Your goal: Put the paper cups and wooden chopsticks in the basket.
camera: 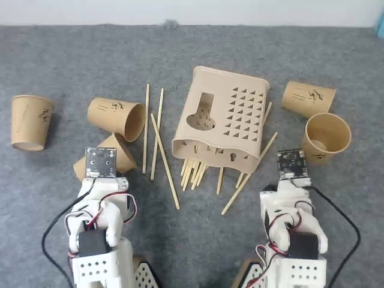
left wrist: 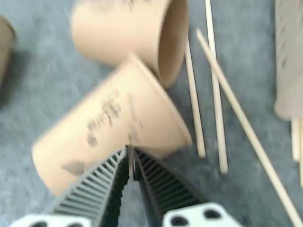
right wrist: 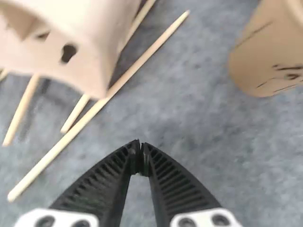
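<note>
The beige basket (camera: pixel 222 114) lies tipped over mid-table, with several wooden chopsticks (camera: pixel 192 171) poking out from under its near edge. More chopsticks (camera: pixel 155 135) lie to its left. Three paper cups sit on the left: one (camera: pixel 30 122) lying apart, one (camera: pixel 117 118) on its side, and one (left wrist: pixel 113 125) lying right at my left gripper (left wrist: pixel 130 153), which is shut with its tips against the cup's side. Right of the basket are a lying cup (camera: pixel 308 98) and an upright cup (camera: pixel 326 138). My right gripper (right wrist: pixel 140 158) is shut over bare carpet, between a chopstick (right wrist: pixel 99 104) and the upright cup (right wrist: pixel 272 52).
Grey carpet (camera: pixel 78 60) covers the table. Both arms (camera: pixel 99 204) (camera: pixel 294 210) stand at the near edge with cables looping beside them. Open carpet lies behind the basket and between the two arms.
</note>
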Robot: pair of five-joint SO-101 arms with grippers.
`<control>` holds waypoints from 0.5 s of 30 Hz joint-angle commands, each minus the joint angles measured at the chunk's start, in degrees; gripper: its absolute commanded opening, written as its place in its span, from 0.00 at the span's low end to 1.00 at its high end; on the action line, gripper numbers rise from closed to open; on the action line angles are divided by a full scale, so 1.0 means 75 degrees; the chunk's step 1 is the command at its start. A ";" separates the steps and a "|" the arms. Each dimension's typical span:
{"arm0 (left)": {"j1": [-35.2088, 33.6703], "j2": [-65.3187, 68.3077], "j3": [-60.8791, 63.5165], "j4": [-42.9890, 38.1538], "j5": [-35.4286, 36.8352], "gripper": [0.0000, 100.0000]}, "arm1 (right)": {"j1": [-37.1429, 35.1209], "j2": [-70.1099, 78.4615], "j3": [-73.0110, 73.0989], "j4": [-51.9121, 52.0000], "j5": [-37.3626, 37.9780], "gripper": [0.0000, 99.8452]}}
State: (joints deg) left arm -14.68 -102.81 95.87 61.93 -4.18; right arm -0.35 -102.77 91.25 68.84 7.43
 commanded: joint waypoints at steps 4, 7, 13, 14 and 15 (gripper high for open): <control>0.1758 0.0059 -0.0252 -0.0164 0.0000 0.01 | 0.0158 -0.0147 0.0668 -0.1436 0.0070 0.01; 0.2649 0.0059 -0.0463 -0.0117 0.0012 0.01 | 0.0229 -0.0147 0.0656 -0.1155 0.0105 0.01; 0.3376 0.0117 -0.1213 -0.0281 0.0422 0.01 | 0.0721 -0.0147 0.0656 -0.1143 0.0105 0.01; 0.3411 0.0129 -0.1295 -0.0340 0.0516 0.02 | 0.0721 -0.0147 0.0656 -0.1143 0.0105 0.01; 0.3446 0.0129 -0.1366 -0.0363 0.0563 0.04 | 0.0721 -0.0147 0.0656 -0.1143 0.0105 0.01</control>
State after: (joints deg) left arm 9.49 -102.64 89.45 60.97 -2.24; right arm 4.13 -102.77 95.47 60.40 7.52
